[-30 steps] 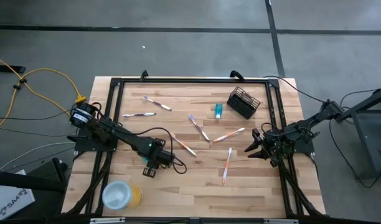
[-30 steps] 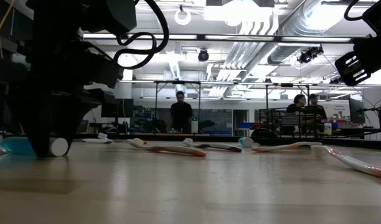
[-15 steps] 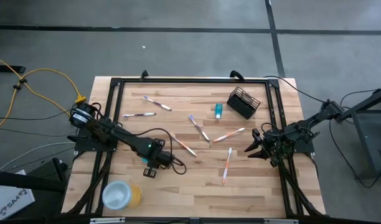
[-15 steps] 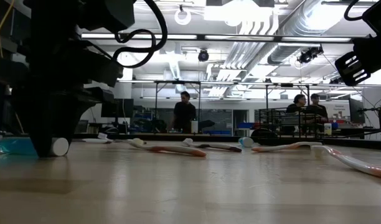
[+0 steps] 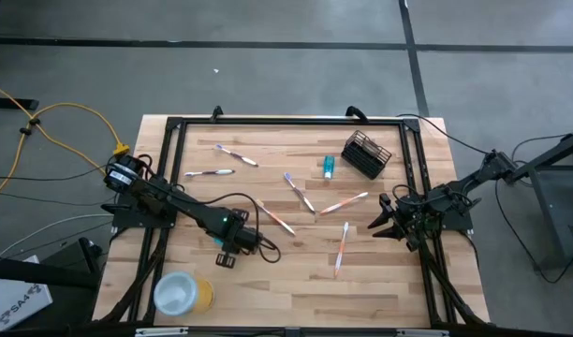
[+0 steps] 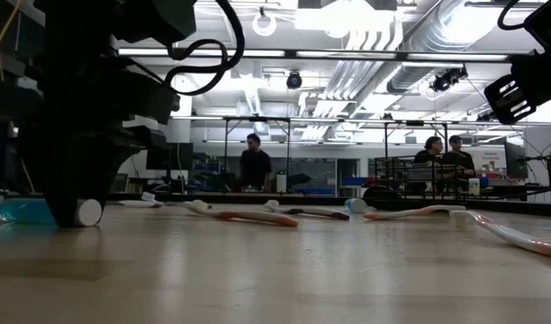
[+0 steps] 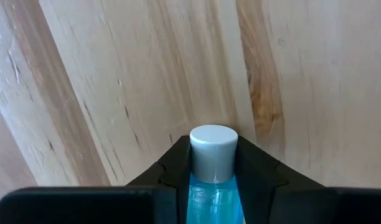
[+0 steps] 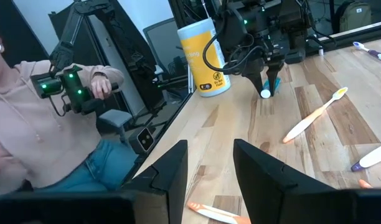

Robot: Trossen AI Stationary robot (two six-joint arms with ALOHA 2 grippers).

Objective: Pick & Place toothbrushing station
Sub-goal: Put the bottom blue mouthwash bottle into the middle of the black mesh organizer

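Observation:
My left gripper is at the table's near left, shut on a small blue tube with a white cap; the tube also shows in the low view. A second blue tube lies beside the black wire-mesh holder at the far right. Several toothbrushes lie flat and scattered, among them ones at the far left, at mid table and toward the near right. My right gripper hangs open and empty above the table's right side. My left gripper pinches the blue tube between its two fingers, at the tube's shoulder just behind the white cap. The fingers come from above, nearly straight down, and stand at the tube's sides. The cap is low at the tabletop; whether it rests there I cannot tell.
A yellow cylinder with a white top stands at the near left corner, close to my left arm. A black frame runs around the table. A seated person holding a controller is beyond the table's near edge.

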